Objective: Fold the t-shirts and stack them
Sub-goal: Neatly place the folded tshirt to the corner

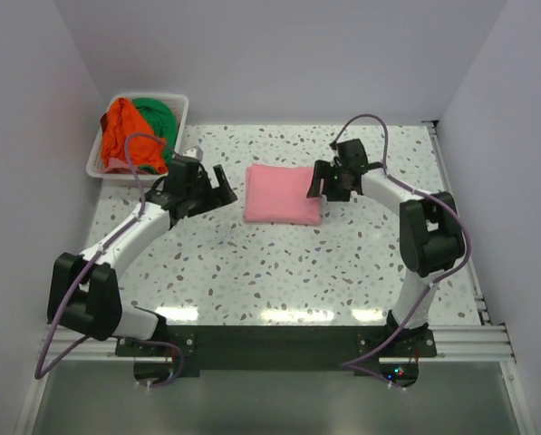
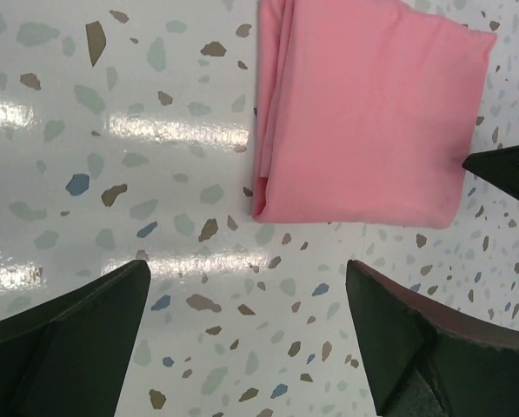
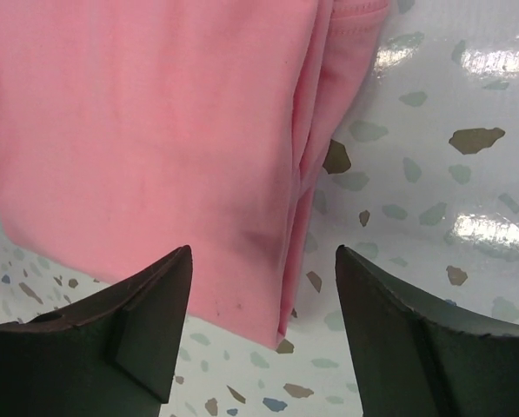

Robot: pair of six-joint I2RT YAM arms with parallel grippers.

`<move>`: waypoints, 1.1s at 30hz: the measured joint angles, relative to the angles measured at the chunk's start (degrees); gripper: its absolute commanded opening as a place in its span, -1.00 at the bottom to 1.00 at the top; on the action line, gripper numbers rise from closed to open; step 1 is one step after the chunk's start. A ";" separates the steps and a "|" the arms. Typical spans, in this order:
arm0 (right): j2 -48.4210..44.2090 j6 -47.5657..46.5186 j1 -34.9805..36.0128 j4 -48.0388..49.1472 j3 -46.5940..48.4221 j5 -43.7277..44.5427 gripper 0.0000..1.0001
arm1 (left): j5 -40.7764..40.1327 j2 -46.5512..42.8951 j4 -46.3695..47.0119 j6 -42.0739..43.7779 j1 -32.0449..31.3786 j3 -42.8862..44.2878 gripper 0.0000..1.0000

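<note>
A pink t-shirt [image 1: 284, 193] lies folded in a flat rectangle on the speckled table [image 1: 279, 263], between the two arms. My left gripper [image 1: 217, 188] hovers just left of it, open, with only bare table between its fingers [image 2: 85, 321]. In the left wrist view the pink t-shirt [image 2: 363, 113] lies ahead of the left gripper [image 2: 248, 269]. My right gripper [image 1: 323, 184] stands open over the shirt's right edge. In the right wrist view the right gripper [image 3: 263, 252] sits above a corner of the pink t-shirt [image 3: 155, 130] and grips nothing. An orange t-shirt [image 1: 123, 136] and a green t-shirt [image 1: 159, 116] lie crumpled in the basket.
The white slotted basket [image 1: 184, 113] stands at the table's back left corner, just behind the left arm. White walls close in the table on the left, back and right. A metal rail [image 1: 460, 217] runs along the right edge.
</note>
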 measured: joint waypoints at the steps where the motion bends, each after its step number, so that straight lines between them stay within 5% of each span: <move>1: 0.37 0.02 0.07 0.55 0.02 0.04 0.37 | -0.24 -1.05 -0.07 -0.15 0.00 -0.92 1.00; 11: 6.14 0.48 0.35 3.72 1.14 1.57 -0.02 | -1.70 -5.44 -0.79 -1.07 0.00 -4.31 1.00; 22: 10.95 0.96 1.11 4.76 5.73 2.62 -0.89 | -2.73 -5.49 -2.12 -1.07 0.00 -4.81 1.00; 33: 18.78 -3.23 1.70 -3.17 21.03 16.98 -1.00 | -5.81 -3.63 -4.72 -1.03 0.00 -3.98 1.00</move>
